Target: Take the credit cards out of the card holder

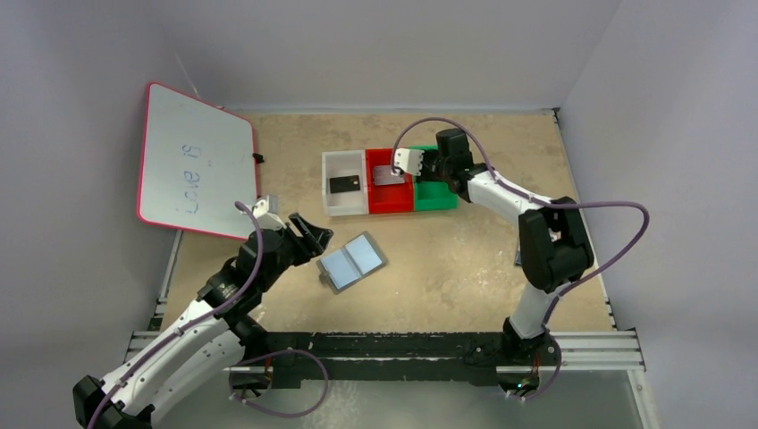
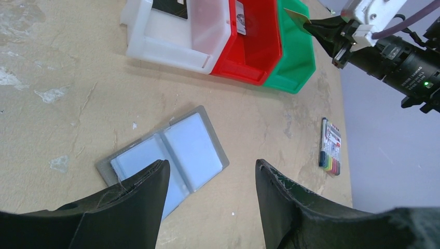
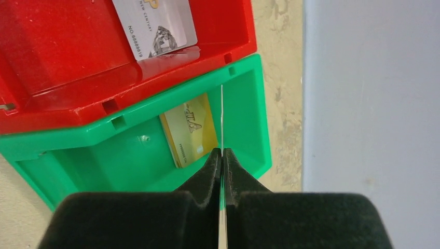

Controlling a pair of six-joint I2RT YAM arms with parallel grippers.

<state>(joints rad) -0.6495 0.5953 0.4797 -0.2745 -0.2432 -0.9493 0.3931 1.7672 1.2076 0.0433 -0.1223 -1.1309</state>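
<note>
The grey card holder [image 1: 353, 262] lies open on the table, its shiny bluish pockets facing up; it also shows in the left wrist view [image 2: 181, 148]. My left gripper [image 1: 308, 232] is open and empty just left of it, its jaws [image 2: 212, 168] above its near edge. My right gripper [image 3: 221, 151] is shut on a thin credit card [image 3: 221, 116] seen edge-on, held upright over the green tray [image 3: 104, 155]. A gold-yellow card [image 3: 189, 129] shows inside that tray. A silvery-grey card [image 3: 155, 23] lies in the red tray [image 3: 62, 52]. A black card [image 1: 344, 184] lies in the white tray [image 1: 344, 207].
The three trays stand side by side at the back middle. A red-framed whiteboard [image 1: 192, 161] leans at the back left. A multicoloured marker pack [image 2: 330, 153] lies on the table to the right of the holder. Grey walls close in both sides.
</note>
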